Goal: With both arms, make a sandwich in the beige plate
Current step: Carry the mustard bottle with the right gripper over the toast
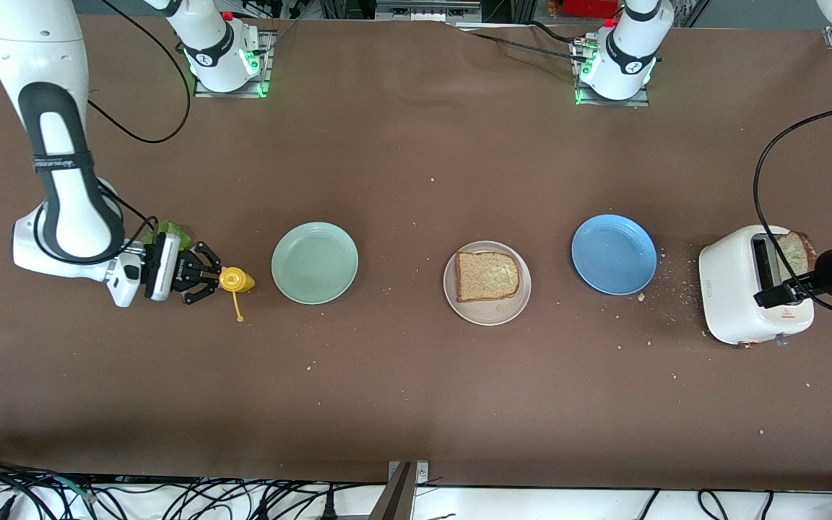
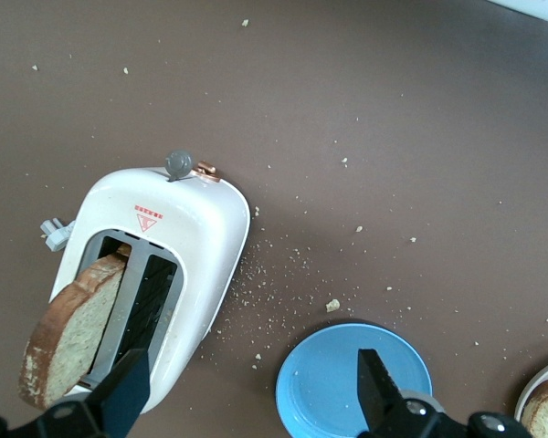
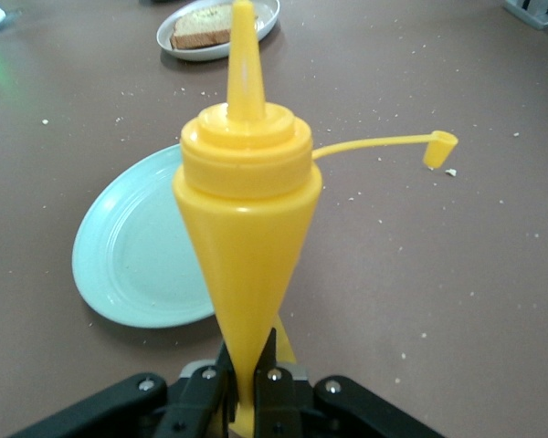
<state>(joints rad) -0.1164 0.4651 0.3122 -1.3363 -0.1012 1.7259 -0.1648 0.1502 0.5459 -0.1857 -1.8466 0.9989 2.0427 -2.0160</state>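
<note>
My right claw (image 1: 215,279) is clamped on the yellow squeeze bottle (image 1: 237,279), fingers pinching its narrow lower end near the right arm's end of the table; the bottle's cap (image 3: 439,147) hangs off on a thin strap beside the nozzle. Just beside the bottle, toward the middle of the table, sits the mint-green plate (image 1: 315,262). A green lettuce leaf (image 1: 167,232) shows partly from under the right wrist. My left claw (image 2: 247,388) hangs with its fingers spread wide apart over the white toaster (image 1: 737,292) near the left arm's end of the table, holding nothing. One slice of toast (image 2: 68,330) stands up out of a toaster slot, just beside one finger (image 2: 128,388). Crumbs lie scattered between the toaster and the blue plate (image 1: 614,253). The beige plate (image 1: 487,308) sits in the middle of the table, between the mint-green and blue plates, with a single bread slice (image 1: 487,275) lying flat on it.
</note>
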